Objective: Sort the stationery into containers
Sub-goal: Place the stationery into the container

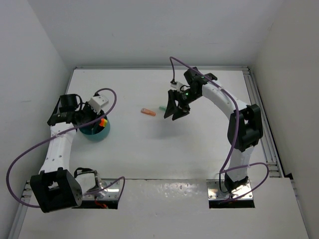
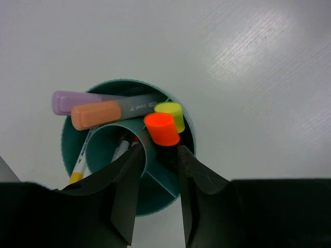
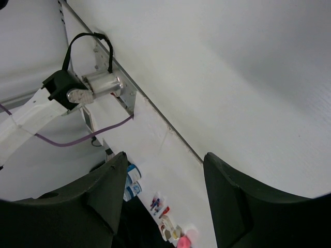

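The teal bowl (image 1: 98,135) sits near the tabletop's left edge, about midway along it, and its dividers form a round centre well. A purple highlighter (image 2: 77,101) and an orange highlighter (image 2: 98,114) lean side by side over its far rim. A yellow-capped marker (image 2: 170,113) and an orange-capped marker (image 2: 161,129), both black-bodied, stand upright in an outer compartment. Thin pens (image 2: 121,149) stand in the centre well. An orange pen (image 1: 147,112) lies flat near the tabletop's middle. A mint-green pen (image 1: 163,108), only partly visible, lies just beside it.

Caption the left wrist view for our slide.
Left gripper is open just short of an orange-capped black marker standing in the round teal plastic bowl.
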Tool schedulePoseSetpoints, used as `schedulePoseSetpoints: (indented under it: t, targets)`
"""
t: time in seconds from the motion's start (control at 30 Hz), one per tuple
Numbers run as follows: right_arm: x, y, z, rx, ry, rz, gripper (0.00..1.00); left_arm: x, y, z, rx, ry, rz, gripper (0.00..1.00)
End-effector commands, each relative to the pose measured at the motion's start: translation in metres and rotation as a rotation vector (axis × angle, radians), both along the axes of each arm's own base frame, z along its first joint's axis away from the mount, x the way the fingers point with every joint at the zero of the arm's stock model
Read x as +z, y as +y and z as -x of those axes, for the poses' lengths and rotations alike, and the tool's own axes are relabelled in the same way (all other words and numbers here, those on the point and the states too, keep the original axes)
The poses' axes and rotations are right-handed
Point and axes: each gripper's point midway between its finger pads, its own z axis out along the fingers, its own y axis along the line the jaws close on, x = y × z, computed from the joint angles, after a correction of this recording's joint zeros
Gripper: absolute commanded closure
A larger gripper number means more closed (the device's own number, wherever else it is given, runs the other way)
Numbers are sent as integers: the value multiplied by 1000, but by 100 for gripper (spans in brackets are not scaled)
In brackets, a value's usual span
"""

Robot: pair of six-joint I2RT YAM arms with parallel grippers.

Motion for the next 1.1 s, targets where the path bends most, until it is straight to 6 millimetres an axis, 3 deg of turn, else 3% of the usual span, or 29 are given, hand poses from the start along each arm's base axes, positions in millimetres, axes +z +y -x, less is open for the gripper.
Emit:
schedulePoseSetpoints:
  t: [0.0, 0.4, 0.7, 1.07]
  targets:
    - [8, 4, -7, 15, -43, -16, 41, 4, 8, -1, 17, 11, -94, 61]
    - [7, 2, -8, 5, -33, -18, 40, -14, 9, -17, 95, 11, -202, 61]
    - [5, -1, -9, -4, -12, -20, 40, -24, -4, -23, 76, 29, -218, 59]
    - [4, -1, -9, -1, -10, -20, 40, -30, 0, -32, 106, 27, -227, 59]
